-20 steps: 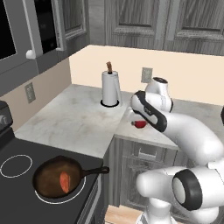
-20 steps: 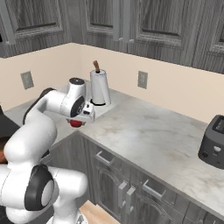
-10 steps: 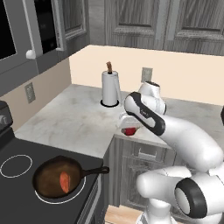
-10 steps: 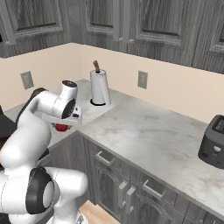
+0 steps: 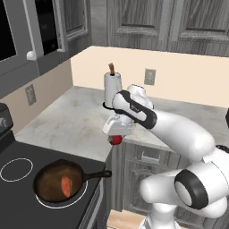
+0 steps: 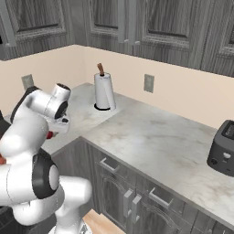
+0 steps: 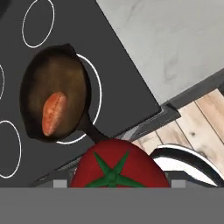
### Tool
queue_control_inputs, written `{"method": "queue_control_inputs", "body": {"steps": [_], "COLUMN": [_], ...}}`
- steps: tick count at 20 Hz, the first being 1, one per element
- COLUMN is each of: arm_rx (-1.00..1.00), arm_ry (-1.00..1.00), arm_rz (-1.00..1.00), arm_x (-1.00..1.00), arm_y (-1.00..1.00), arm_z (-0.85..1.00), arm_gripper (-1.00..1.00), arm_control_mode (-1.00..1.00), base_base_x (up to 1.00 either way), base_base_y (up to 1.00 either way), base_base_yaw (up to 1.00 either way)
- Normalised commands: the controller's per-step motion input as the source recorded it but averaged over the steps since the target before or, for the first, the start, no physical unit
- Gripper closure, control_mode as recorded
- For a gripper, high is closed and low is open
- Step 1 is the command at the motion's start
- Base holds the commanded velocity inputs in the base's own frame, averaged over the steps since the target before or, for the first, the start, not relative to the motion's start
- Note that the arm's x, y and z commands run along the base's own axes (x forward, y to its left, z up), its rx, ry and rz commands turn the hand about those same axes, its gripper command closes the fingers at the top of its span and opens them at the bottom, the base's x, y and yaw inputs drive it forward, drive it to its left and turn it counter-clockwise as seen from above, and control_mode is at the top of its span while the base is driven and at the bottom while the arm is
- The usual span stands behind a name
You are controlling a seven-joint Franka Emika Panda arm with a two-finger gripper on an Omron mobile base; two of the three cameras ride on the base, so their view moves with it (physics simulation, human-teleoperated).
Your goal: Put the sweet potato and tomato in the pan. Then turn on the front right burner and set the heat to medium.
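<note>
Gripper [image 5: 117, 137] clamped on tomato [image 7: 119, 167] above counter edge, sweet potato [image 7: 54, 113] inside pan [image 7: 65, 78].

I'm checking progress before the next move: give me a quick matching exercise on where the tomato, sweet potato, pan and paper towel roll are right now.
Things:
1. tomato
2. sweet potato
3. pan
4. paper towel roll

Places:
A. upright on the counter by the back wall
B. on the front right burner
C. held in the gripper above the counter edge
D. lying inside the pan

Pairs: 1-C, 2-D, 3-B, 4-A
</note>
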Motion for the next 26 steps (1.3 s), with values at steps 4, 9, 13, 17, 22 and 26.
{"method": "queue_control_inputs", "body": {"steps": [4,9,13,17,22,26], "arm_rx": [0.03,0.00,0.00,0.00,-0.03,-0.05], "arm_ry": [0.12,0.12,0.08,0.01,0.00,0.00], "arm_rz": [0.18,0.11,0.02,0.00,-0.05,-0.09], "arm_x": [-0.28,-0.12,-0.11,-0.14,-0.16,-0.03], "arm_y": [0.75,0.78,0.73,0.54,0.39,0.21], "arm_z": [0.00,0.00,-0.07,-0.17,-0.28,-0.39], "arm_gripper": [1.00,1.00,1.00,1.00,1.00,1.00], "arm_control_mode": [-1.00,-1.00,-1.00,-1.00,-1.00,-1.00], "base_base_x": [0.00,0.00,0.00,0.00,0.00,0.00], "base_base_y": [0.00,0.00,0.00,0.00,0.00,0.00], "base_base_yaw": [0.00,0.00,0.00,0.00,0.00,0.00]}}
